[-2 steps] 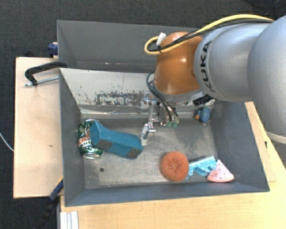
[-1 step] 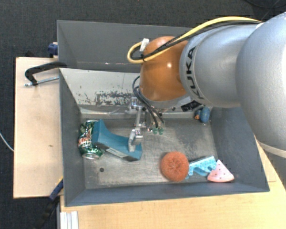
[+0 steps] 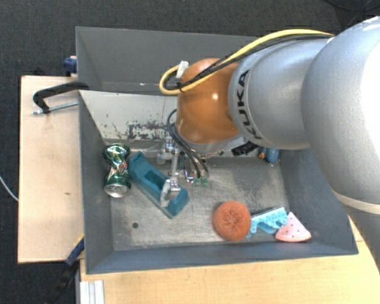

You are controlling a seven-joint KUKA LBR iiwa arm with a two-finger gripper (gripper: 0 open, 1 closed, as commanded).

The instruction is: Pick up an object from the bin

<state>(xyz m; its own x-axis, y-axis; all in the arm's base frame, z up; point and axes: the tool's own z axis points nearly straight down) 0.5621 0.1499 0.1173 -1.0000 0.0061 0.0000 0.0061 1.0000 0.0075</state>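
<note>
Camera view looks down into the grey bin (image 3: 145, 233), and the arm (image 3: 291, 94) comes in from the right side of the frame, with its orange wrist cover (image 3: 202, 106) over the middle. Below that cover the fingers (image 3: 172, 183) hang down at the centre-left of the bin floor. One metal prong is seen clearly, with its tip over or on a teal block (image 3: 149, 179). Whether they are spread or closed I cannot tell, and I cannot say that anything is between them.

The teal block is the nearest thing. It lies flat on the floor, left of centre, and its long axis runs on a diagonal from upper left to lower right. The prong stands at its lower-right part, so most of the block reaches away toward the upper left. Just beside that far end, maybe touching it, lies a crushed green can (image 3: 117, 170) near the left wall. Well apart, at the lower right of the bin, an orange round thing (image 3: 232, 220), a light blue piece (image 3: 269, 220) and a pink wedge (image 3: 293, 230) lie close together in a row.

In my judgement, a grasp on the block would go best across its narrow width, at right angle to that diagonal. The can is near enough to be pushed.
</note>
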